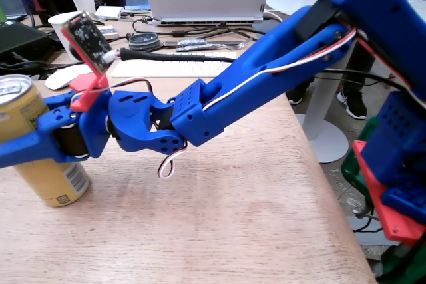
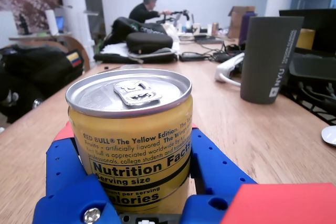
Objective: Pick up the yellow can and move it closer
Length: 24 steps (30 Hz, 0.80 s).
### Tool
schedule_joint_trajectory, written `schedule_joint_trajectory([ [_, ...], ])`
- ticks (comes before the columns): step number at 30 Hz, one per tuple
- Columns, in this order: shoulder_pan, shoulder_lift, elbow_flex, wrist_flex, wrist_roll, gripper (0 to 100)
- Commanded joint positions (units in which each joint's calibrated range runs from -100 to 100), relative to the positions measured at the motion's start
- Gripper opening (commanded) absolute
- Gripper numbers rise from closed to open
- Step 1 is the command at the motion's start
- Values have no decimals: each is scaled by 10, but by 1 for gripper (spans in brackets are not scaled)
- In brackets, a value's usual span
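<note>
- Grasp looks made: the jaws (image 2: 137,182) sit closed to the can's width, one blue finger on each side of the yellow can (image 2: 134,140), pressing its lower body in the wrist view.
- In the fixed view the yellow can (image 1: 36,147) stands upright at the left edge of the tabletop (image 1: 233,217), its base apparently down on the wood, though the contact line is hard to read.
- The arm (image 1: 266,78) is stretched far out, so the can is at its far position.
- Left, by my judgement: lift the can, draw it back toward the base, set it down and let go.
- A grey tumbler (image 2: 269,59) stands well apart beyond the can.
</note>
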Motion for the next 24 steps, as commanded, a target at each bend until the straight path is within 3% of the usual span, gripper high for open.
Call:
schedule_joint_trajectory([
  [1, -2, -11, -25, 2, 1, 27],
  [8, -7, -41, -26, 4, 0, 27],
  [12, -9, -124, -25, 120, 0, 28],
  [19, -12, -212, -24, 149, -4, 27],
  [24, -51, -295, -24, 276, -4, 28],
])
